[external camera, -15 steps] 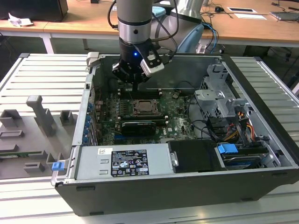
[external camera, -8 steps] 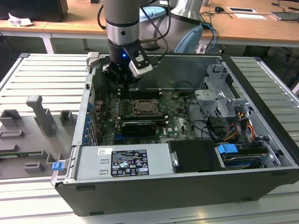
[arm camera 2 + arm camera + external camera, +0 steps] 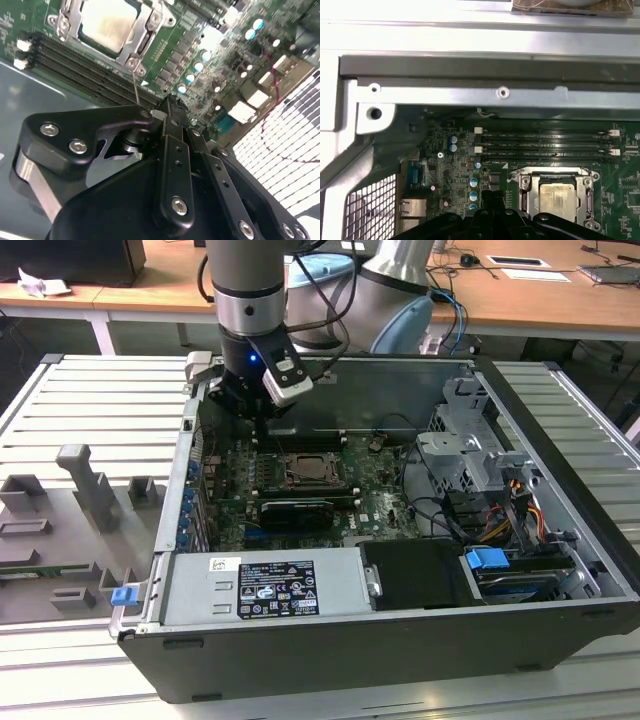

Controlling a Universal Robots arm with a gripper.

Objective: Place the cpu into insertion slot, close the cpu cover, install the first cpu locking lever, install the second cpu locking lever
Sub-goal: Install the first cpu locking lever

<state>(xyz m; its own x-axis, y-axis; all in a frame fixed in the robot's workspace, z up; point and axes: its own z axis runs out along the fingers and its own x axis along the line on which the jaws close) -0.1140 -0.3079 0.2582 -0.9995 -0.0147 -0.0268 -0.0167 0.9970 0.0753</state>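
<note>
- Your gripper point(image 3: 260, 420) hangs inside the open computer case point(image 3: 300, 660), over the far part of the motherboard point(image 3: 375, 502) toward the exterior view's left.
- In the second wrist view the gripper point(image 3: 170, 105) has its jaws drawn narrow. The black fingertips seem to meet with no gap, though the angle is steep, so treat that as likely rather than certain.
- You can see the cpu point(image 3: 107, 22) seated in its socket with its dull metal top facing up. In the first wrist view the cpu point(image 3: 559, 197) lies just beside the gripper point(image 3: 489, 197).
- The cpu cover point(image 3: 146, 25) lies down flat around the chip, its silvery frame bordering the metal top on every visible side. The first wrist view shows the cpu cover point(image 3: 524, 184) the same way.
- A thin locking lever point(image 3: 135, 82) runs from the socket's corner to just beside your fingertips. You cannot tell whether they touch it.
- The memory slots point(image 3: 545, 142) run along the far side of the socket.
- In the exterior view the socket with the cpu point(image 3: 305, 472) sits near the gripper, on its right and nearer side, and the power supply point(image 3: 260, 585) lies along the case's near edge.
</note>
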